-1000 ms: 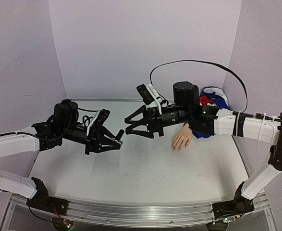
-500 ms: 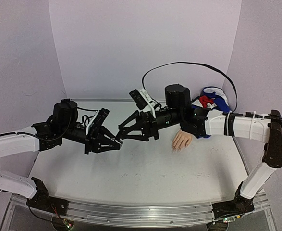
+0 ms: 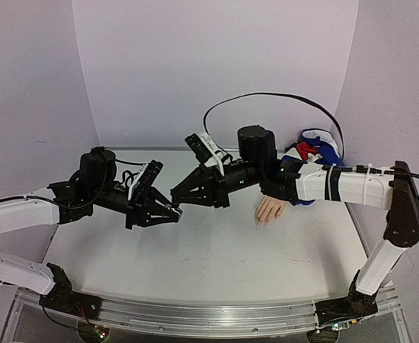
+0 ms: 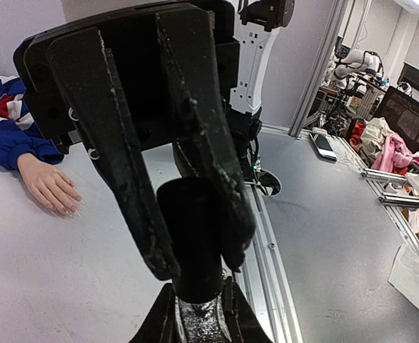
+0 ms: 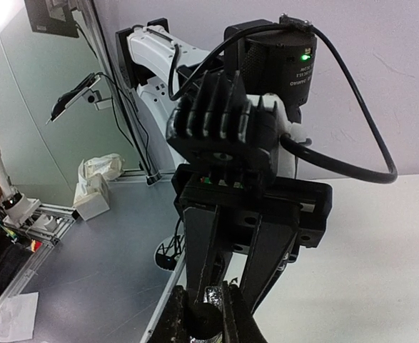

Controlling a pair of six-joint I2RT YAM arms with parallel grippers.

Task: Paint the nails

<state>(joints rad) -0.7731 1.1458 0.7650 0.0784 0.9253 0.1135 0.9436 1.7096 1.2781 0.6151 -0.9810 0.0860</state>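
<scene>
My left gripper (image 3: pixel 170 211) is shut on a small bottle of silver glitter polish (image 4: pixel 198 323), held above the table's middle. Its dark cap (image 4: pixel 191 243) sticks out towards my right gripper (image 3: pixel 178 199), whose fingers (image 4: pixel 127 179) close on either side of the cap. In the right wrist view the cap (image 5: pixel 203 323) sits tight between my right gripper (image 5: pixel 205 307). The pale mannequin hand (image 3: pixel 270 210) lies palm down on the table at the right, with its blue, white and red sleeve (image 3: pixel 316 148) behind it. Its nails (image 4: pixel 68 209) are tiny and point towards the near edge.
A black cable (image 3: pixel 280 96) loops above my right arm. The white table (image 3: pixel 195 264) has a metal rail (image 3: pixel 195 316) along its near edge. Purple walls close off the back and sides.
My right gripper has moved slightly left and narrowed its jaws around the bottle's cap. The left arm has held still.
</scene>
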